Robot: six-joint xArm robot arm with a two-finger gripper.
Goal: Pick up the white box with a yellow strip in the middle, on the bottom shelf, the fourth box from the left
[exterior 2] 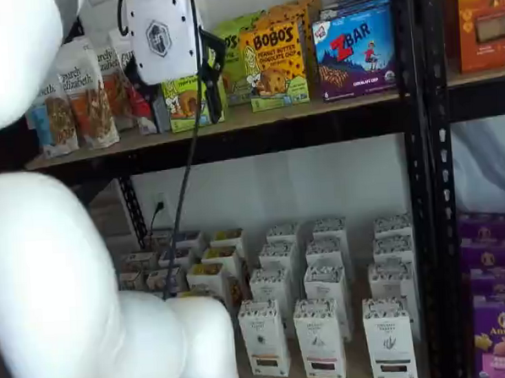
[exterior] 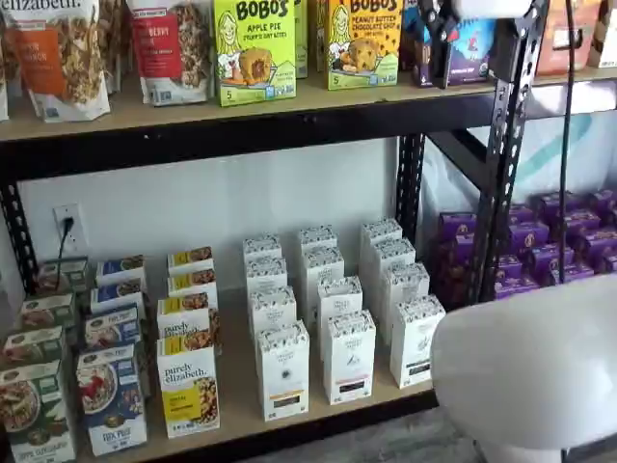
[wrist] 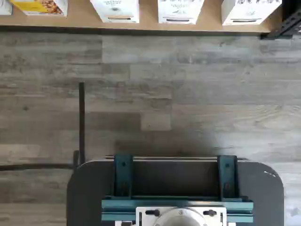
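Note:
The white box with a yellow-gold band stands at the front of its row on the bottom shelf, just right of the yellow-labelled purely elizabeth box. It also shows in a shelf view and in the wrist view, where its gold band faces out over the shelf board. My gripper hangs high up in front of the upper shelf, far above the box. Its white body and black fingers show side-on, so a gap between them cannot be made out. It holds nothing.
Like white cartons with reddish and black bands stand to the right, with more rows behind. Cereal boxes stand at the left and purple boxes beyond the black rack post. A dark mount with teal brackets lies over the grey plank floor.

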